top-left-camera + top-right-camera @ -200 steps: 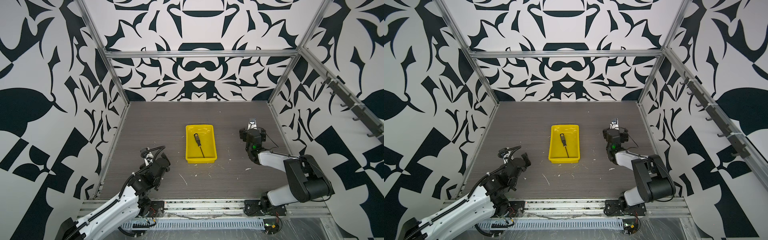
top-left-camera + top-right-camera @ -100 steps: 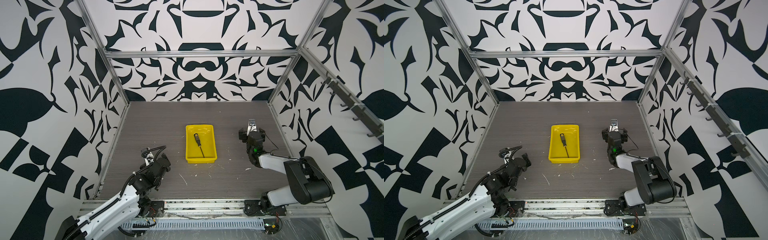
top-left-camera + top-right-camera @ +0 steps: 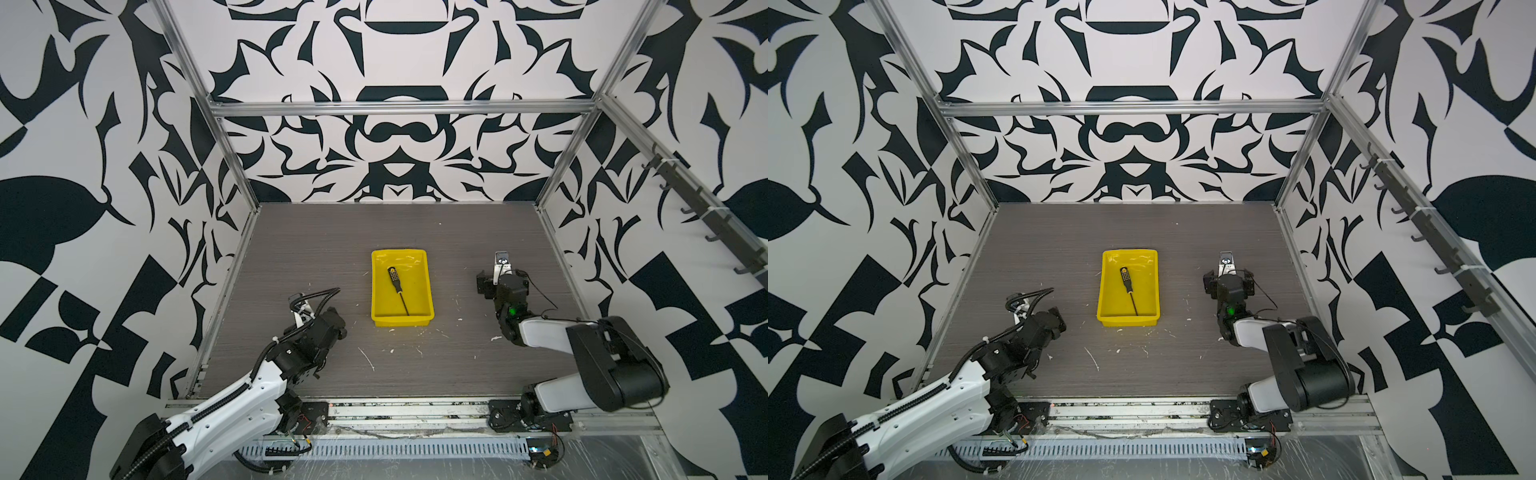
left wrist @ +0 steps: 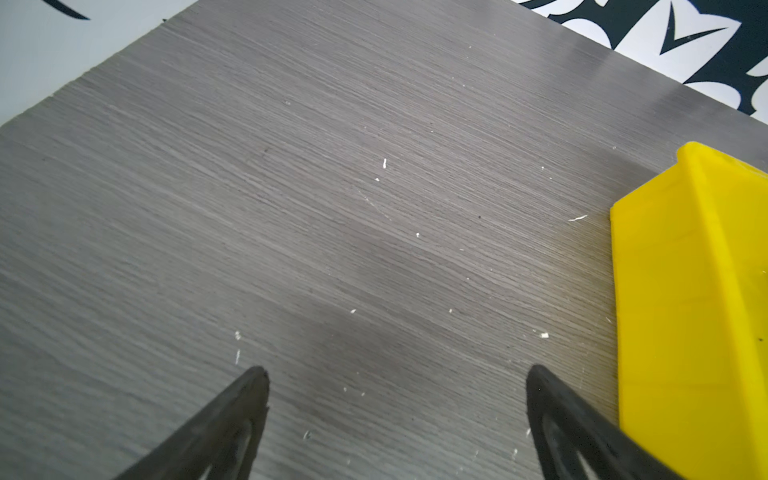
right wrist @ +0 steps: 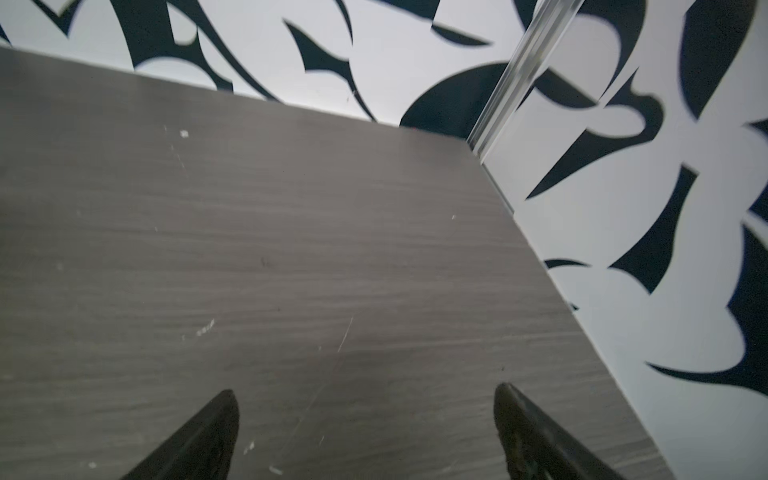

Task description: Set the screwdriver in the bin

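The screwdriver [image 3: 397, 291] [image 3: 1128, 291], black-handled with a thin dark shaft, lies inside the yellow bin [image 3: 402, 322] [image 3: 1128, 322] in both top views, handle toward the back wall. My left gripper [image 3: 334, 322] [image 3: 1057, 320] [image 4: 397, 374] hovers low over the table, left of the bin's near corner [image 4: 685, 311], open and empty. My right gripper [image 3: 500, 278] [image 3: 1228, 276] [image 5: 365, 395] stands well to the right of the bin, also open, with only bare table between its fingers.
Small white scraps [image 3: 368, 359] litter the grey wood-grain table [image 3: 332, 249] in front of the bin. Patterned walls and aluminium posts [image 3: 557, 183] enclose the table on three sides. A metal rail [image 3: 415, 411] runs along the front edge.
The right arm has drawn back a little toward the front edge, gripper still open. The left arm has barely moved. The screwdriver and bin have not shifted.
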Robot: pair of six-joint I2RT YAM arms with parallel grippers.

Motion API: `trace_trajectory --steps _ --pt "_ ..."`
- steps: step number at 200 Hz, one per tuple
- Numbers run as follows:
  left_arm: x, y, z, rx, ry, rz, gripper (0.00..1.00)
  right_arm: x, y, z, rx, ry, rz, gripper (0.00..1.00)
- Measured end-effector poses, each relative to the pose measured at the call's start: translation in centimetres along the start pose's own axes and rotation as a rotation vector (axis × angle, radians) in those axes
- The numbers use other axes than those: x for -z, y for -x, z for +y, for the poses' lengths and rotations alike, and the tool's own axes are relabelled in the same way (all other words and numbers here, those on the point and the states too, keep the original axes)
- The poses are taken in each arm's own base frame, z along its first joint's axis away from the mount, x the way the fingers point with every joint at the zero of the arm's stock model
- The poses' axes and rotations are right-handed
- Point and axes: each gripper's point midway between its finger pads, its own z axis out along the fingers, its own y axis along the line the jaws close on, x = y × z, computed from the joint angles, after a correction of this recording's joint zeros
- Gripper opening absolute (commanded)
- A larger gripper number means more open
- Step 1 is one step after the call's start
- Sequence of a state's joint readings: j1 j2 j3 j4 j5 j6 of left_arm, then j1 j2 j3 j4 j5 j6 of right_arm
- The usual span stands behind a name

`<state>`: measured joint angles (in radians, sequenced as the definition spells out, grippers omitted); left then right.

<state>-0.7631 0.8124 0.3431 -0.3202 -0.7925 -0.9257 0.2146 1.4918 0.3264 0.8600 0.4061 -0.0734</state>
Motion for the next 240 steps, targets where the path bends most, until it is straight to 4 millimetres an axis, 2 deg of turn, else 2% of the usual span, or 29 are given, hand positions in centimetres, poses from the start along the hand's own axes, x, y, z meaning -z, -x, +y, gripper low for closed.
trace_trajectory --steps 6,12,23,33,76,88,118,130,151,169,197,215,240 --pt "0.0 0.0 -0.2 -0.005 0.0 0.005 0.99 -0.1 -1.1 0.1 0.006 0.002 0.014 0.94" --pt "-0.1 0.1 -0.4 -0.009 0.0 0.009 0.99 -0.1 -2.3 0.1 0.008 0.001 0.025 1.0" --pt "-0.2 0.1 -0.8 -0.022 0.003 0.018 0.99 0.1 -4.0 0.1 0.022 0.002 0.053 1.0" --pt "-0.3 0.2 -1.2 -0.036 0.003 0.027 0.99 0.2 -4.7 0.0 0.023 -0.001 0.072 1.0" --pt "-0.5 1.2 -2.6 -0.159 0.025 0.031 0.99 -0.6 -1.4 -0.5 -0.032 -0.022 -0.014 1.0" --pt "-0.3 3.0 -2.4 -0.181 0.086 -0.022 0.99 -0.6 -1.1 -0.5 -0.036 -0.022 -0.022 1.0" --pt "0.2 9.5 -3.3 -0.246 0.192 -0.281 0.99 -0.6 -1.2 -0.4 -0.036 -0.021 -0.02 1.0" --pt "-1.0 10.9 -3.2 -0.285 0.218 -0.319 0.99 -0.6 -1.2 -0.4 -0.035 -0.021 -0.02 1.0" --pt "-4.3 12.0 -0.7 -0.339 0.304 -0.316 0.99 -0.6 -1.2 -0.4 -0.035 -0.021 -0.02 1.0" --pt "-6.6 11.9 0.9 -0.398 0.33 -0.297 0.99 -0.6 -1.2 -0.4 -0.036 -0.021 -0.02 1.0" --pt "-10.0 10.5 3.3 -0.423 0.281 -0.238 0.99 -0.6 -1.2 -0.4 -0.036 -0.02 -0.02 1.0" --pt "-11.3 10.0 4.7 -0.414 0.274 -0.2 0.99 -0.6 -1.2 -0.4 -0.036 -0.02 -0.02 1.0" --pt "-11.8 11.1 4.0 -0.375 0.187 -0.252 0.99 -0.6 -1.2 -0.4 -0.035 -0.02 -0.019 1.0"
